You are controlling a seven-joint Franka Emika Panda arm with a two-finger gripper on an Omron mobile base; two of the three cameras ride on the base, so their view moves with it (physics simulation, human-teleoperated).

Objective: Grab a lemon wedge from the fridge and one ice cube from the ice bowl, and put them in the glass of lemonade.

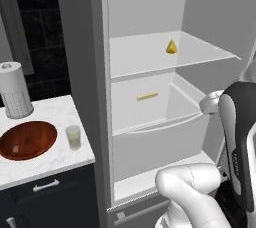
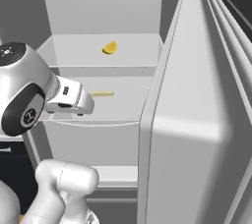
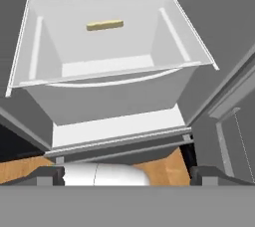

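The fridge (image 1: 82, 47) stands open. The lemon wedge (image 1: 171, 47) (image 2: 110, 47) lies on its upper shelf (image 1: 145, 59). On the marble counter to the left sit the reddish-brown ice bowl (image 1: 27, 140), with a pale ice cube (image 1: 16, 149) in it, and the glass of lemonade (image 1: 73, 137) just right of the bowl. My gripper (image 3: 127, 177) hangs in front of the fridge drawer (image 3: 114, 96), below the wedge's shelf. Its fingertips (image 3: 50, 176) stand wide apart, open, with nothing between them.
A thin tan bar (image 1: 147, 96) (image 3: 104, 25) lies on the glass shelf above the closed drawer. The fridge door (image 2: 197, 120) is swung out on the right. A white perforated paper-towel cylinder (image 1: 15, 90) stands behind the bowl. Dark cabinets (image 1: 47, 192) sit under the counter.
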